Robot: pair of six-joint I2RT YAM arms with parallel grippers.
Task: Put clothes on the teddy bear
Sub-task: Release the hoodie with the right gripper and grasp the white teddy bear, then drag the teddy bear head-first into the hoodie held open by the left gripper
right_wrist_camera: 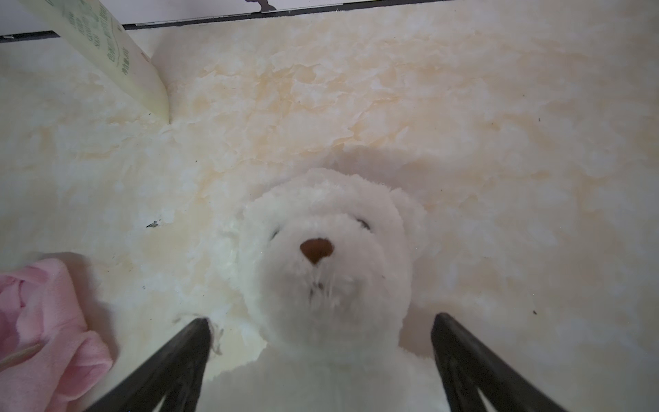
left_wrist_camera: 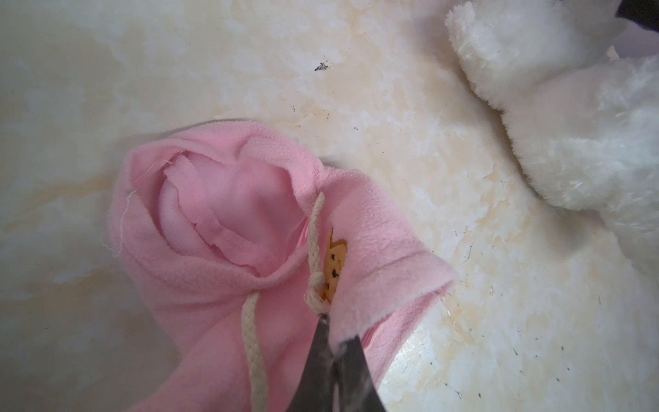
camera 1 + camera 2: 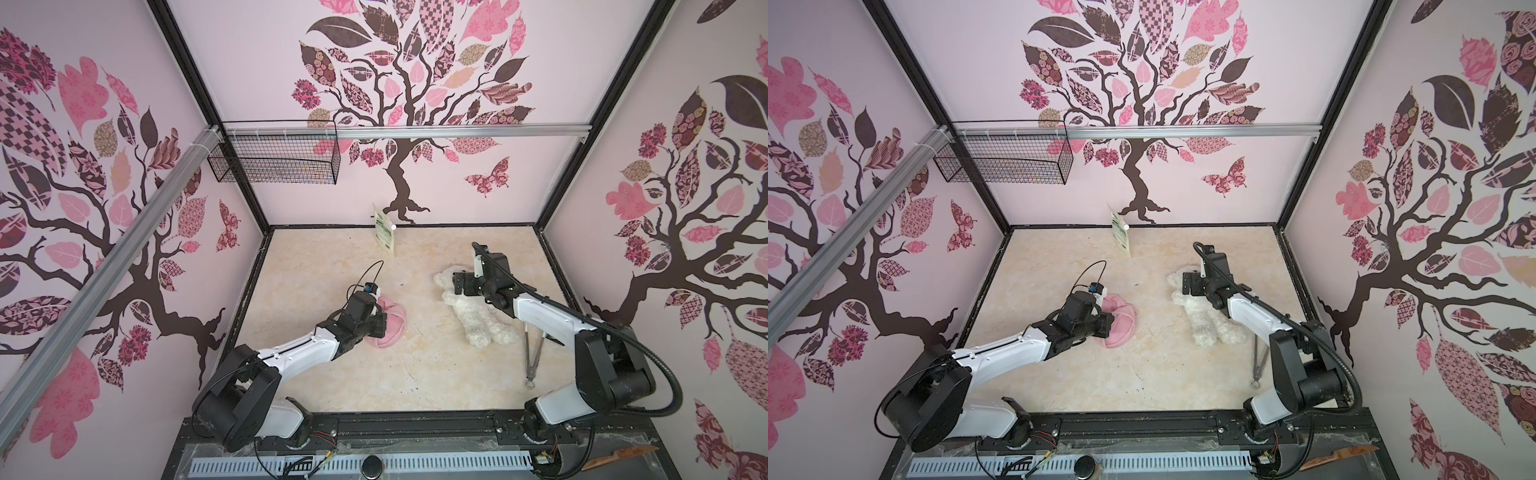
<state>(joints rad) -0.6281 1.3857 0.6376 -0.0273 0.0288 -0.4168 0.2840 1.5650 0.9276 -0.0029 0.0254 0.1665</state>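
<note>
With the teddy bear lying face-up on the worktop between the spread right gripper, the pink top, seemingly pinched only at its edge by the left gripper, could be dropped.

soft, even, fairly bright light in both top views, with only faint shadows under the arms; straight wall rails bow toward the edges, strongest from 8 to 10 o'clock. in the right wrist view the teddy bear is dim, its fur a soft greyish white, a soft shadow at 1 o'clock of its head, and the near black fingers blur. in the left wrist view the tabletop shows glare at 5 o'clock.
</note>
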